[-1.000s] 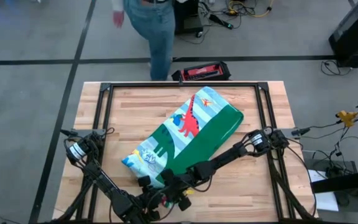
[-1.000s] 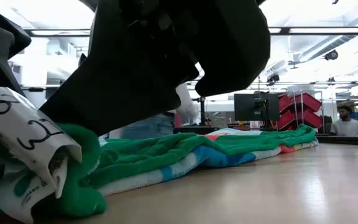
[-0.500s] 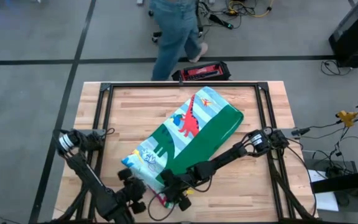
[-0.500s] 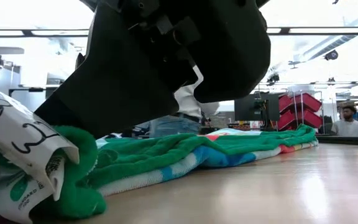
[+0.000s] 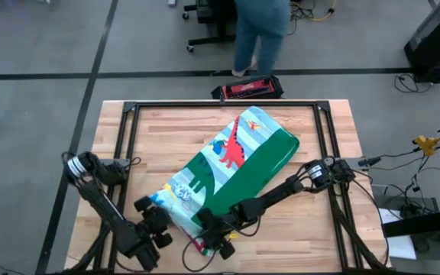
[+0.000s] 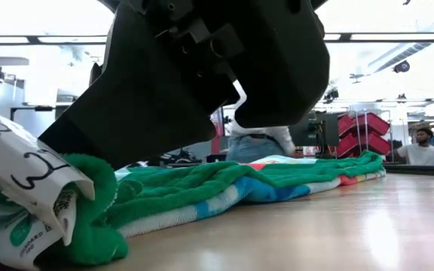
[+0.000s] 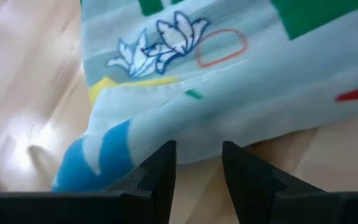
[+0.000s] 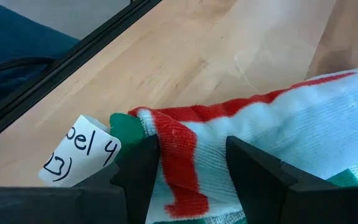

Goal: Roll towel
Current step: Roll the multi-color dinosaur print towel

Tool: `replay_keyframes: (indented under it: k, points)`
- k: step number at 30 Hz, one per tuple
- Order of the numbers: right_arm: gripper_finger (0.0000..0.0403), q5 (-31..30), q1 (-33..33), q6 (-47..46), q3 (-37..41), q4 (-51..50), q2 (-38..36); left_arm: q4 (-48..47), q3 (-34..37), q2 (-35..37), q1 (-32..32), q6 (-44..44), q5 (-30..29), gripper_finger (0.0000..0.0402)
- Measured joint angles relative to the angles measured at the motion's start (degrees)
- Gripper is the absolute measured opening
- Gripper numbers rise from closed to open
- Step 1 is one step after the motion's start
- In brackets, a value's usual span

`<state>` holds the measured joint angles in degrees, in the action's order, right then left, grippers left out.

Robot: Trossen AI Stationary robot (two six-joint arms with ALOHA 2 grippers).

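Note:
The towel [image 5: 235, 164] lies folded in a long band slanting across the table, from near left to far right, dinosaur print up. Its near end [image 6: 89, 218] sits bunched on the wood, green border outward, with a white handwritten label [image 8: 79, 155] beside it. My right gripper [image 5: 205, 233] is part open, holding that near corner. My left gripper [image 5: 161, 209] stands open just off the towel's near-left pale blue edge [image 7: 166, 118]. Bare wood shows between its fingers. My right gripper pinches the towel's near corner [image 8: 182, 149], where the red stripe meets the green border, between its two fingers. The fingers come slanting down from the table's far right. The corner is bunched up and stays low on the table, next to the white label.
A black metal frame [image 5: 128, 107] runs round the tabletop. Bare wood lies near right [image 5: 304, 229] and far left [image 5: 166, 137]. A person [image 5: 262, 30] walks beyond the far edge, near a red and black case [image 5: 247, 88] on the floor.
My left gripper has drawn away from the right gripper, going toward the table's left edge along the towel's near end, and it has turned about. The towel and my right gripper have kept still. The person behind the table has walked to the right.

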<state>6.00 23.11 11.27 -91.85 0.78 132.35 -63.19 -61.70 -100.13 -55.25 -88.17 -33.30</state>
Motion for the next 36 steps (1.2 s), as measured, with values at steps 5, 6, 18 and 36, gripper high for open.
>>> replay_keyframes:
  k: [5, 6, 18, 36]
  points:
    - [0.0179, 0.0, 0.0, 0.07, 0.02, 0.02, 0.0, 3.77, 6.96, 5.46, 0.85, -1.64, -3.69, 0.0116]
    - [0.0179, 0.04, 0.0, 0.16, 0.02, 0.04, 0.0, 4.57, 8.23, 6.2, 1.15, -1.66, -3.7, 0.0116]
    - [0.0179, 0.02, 0.15, 0.93, 0.05, 0.75, 0.09, 20.03, 18.31, 9.22, 5.71, 5.88, -7.6, 0.0116]
    - [0.0179, 2.14, -0.76, 3.04, -0.37, 7.37, -2.43, 26.15, 21.58, 9.15, 6.15, 9.24, -7.6, 0.0116]
